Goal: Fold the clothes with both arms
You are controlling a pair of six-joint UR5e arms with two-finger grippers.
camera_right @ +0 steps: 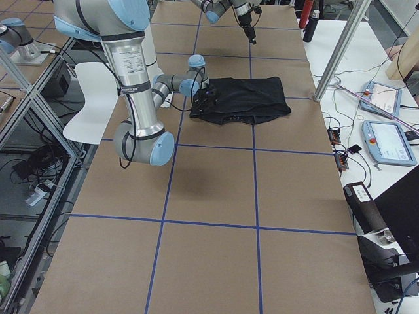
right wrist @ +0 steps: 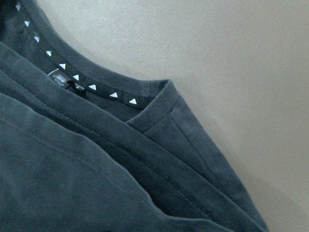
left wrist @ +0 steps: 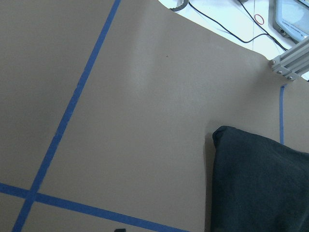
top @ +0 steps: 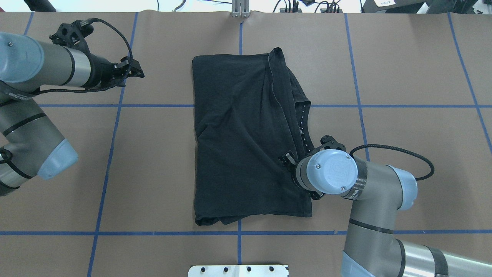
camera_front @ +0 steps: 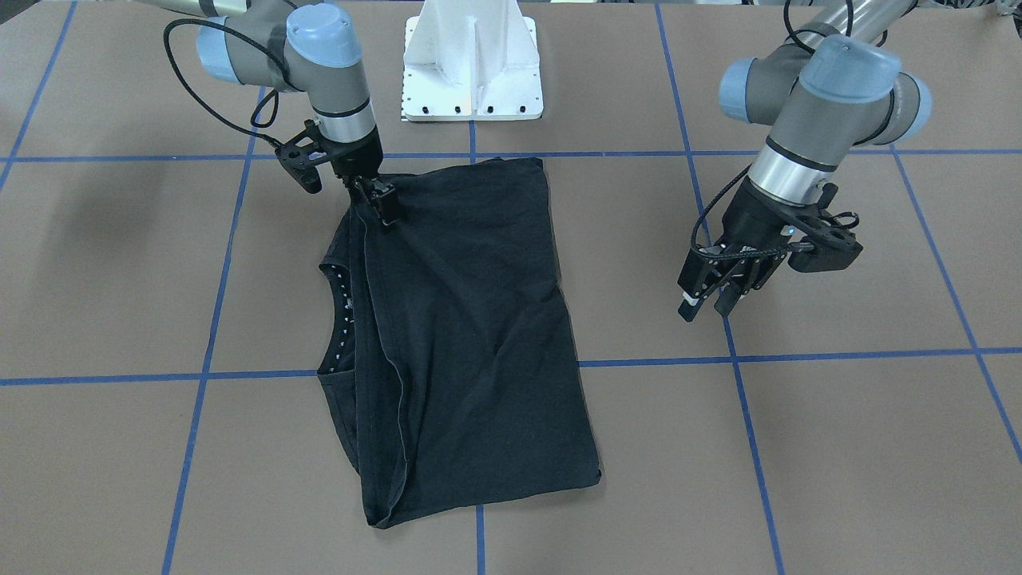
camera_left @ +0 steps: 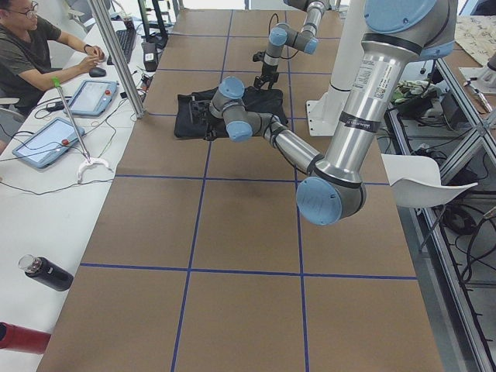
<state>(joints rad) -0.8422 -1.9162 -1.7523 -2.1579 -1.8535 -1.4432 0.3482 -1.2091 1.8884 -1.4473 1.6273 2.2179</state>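
At ten o'clock, left arm (top: pixel 57 71): hangs over the tabletop (top: pixel 153 161), jaws about two-thirds open, gripping nothing. Dead centre, black T-shirt (top: pixel 238 146): lies folded flat. At four o'clock, right arm (top: pixel 330 171): dips to the fold's edge, jaws wide open.

A robotics lab. A large table (camera_left: pixel 248 232) covered in brown paper is gridded with blue tape lines (camera_front: pixel 479 156). The left arm (camera_left: pixel 364 116) and right arm (camera_right: pixel 131 65) rise on either side of a white pedestal (camera_front: pixel 473 64). At the upper left of the exterior left view, an operator (camera_left: pixel 31 46) sits at a white bench with touchscreen pendants (camera_left: pixel 43 139), beside aluminium posts (camera_left: pixel 116 54) and loose cables (camera_left: pixel 46 182).
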